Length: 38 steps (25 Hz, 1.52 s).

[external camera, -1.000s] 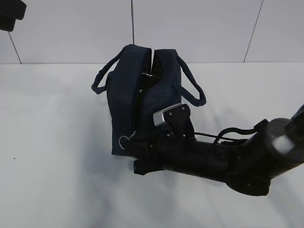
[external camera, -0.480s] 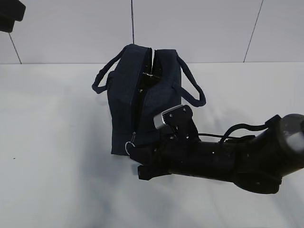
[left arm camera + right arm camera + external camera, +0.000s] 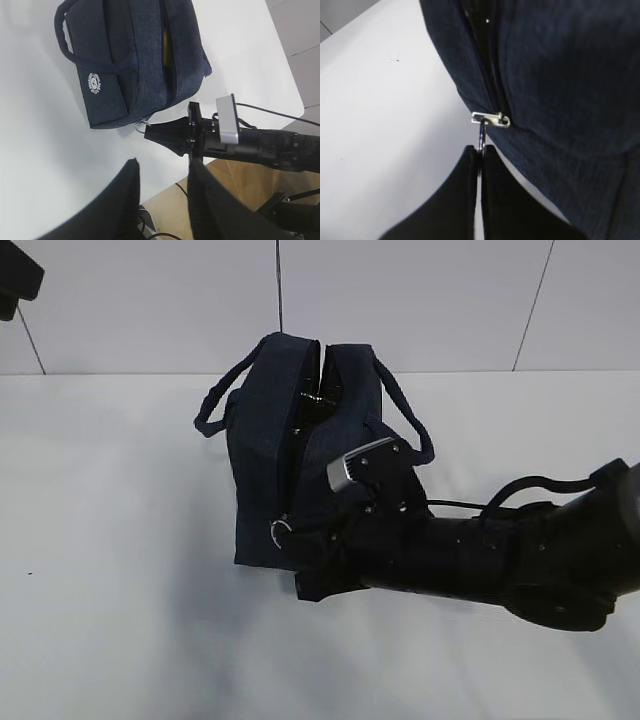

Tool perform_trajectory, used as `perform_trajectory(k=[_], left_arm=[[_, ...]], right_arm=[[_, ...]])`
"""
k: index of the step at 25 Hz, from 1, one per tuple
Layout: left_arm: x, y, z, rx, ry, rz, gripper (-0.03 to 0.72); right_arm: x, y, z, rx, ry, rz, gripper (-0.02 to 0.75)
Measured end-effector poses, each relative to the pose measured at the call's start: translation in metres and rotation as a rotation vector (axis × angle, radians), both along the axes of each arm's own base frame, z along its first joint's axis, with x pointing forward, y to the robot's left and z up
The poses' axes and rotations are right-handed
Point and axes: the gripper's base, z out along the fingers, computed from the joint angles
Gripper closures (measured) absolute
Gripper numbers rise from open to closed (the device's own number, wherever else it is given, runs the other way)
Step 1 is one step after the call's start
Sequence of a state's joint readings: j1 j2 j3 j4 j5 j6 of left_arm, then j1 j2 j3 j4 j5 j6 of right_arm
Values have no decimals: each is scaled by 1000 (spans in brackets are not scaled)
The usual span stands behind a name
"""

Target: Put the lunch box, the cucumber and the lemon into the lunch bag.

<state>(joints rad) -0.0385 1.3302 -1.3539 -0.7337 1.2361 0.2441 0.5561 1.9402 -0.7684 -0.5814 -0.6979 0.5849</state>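
Note:
The dark navy lunch bag [image 3: 290, 440] stands upright on the white table, its zipper slit open at the top. My right gripper [image 3: 292, 540] is at the bag's lower front end, shut on the silver ring pull [image 3: 482, 135] that hangs from the zipper slider [image 3: 491, 120]. In the left wrist view the bag [image 3: 125, 65] shows its round white logo [image 3: 93, 82], and a yellow strip, apparently the lemon [image 3: 164, 45], shows in the slit. My left gripper [image 3: 163, 167] hovers high and apart from the bag, open and empty. The lunch box and the cucumber are hidden.
The two loop handles [image 3: 212, 405] hang out to either side of the bag. The table's near edge [image 3: 220, 160] runs close behind my right arm [image 3: 265, 147], with wooden floor and cables beyond. A tiled wall [image 3: 420, 300] rises behind the table.
My right gripper has shifted right and slightly up, keeping hold of the ring pull, and the right arm now lies more level. The bag has stayed in place.

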Motion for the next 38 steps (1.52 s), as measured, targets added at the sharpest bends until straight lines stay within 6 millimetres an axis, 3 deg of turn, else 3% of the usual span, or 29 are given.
perform_trajectory(k=[7,18,30,38], left_arm=[[0,1,-3,23,4,2,454],[-1,5,-32,81,94,5,454],[-1,6,-36,101,106,2,454],[-18,-23,-71,164,192,-152,454]], right_arm=[[0,-2,9,-12,-12,-11,738],[-3,-9,37,-59,-48,-44,738],[-5,-13,54,-64,-76,-57,738],[5,-10,78,-77,-139,-75,738]])
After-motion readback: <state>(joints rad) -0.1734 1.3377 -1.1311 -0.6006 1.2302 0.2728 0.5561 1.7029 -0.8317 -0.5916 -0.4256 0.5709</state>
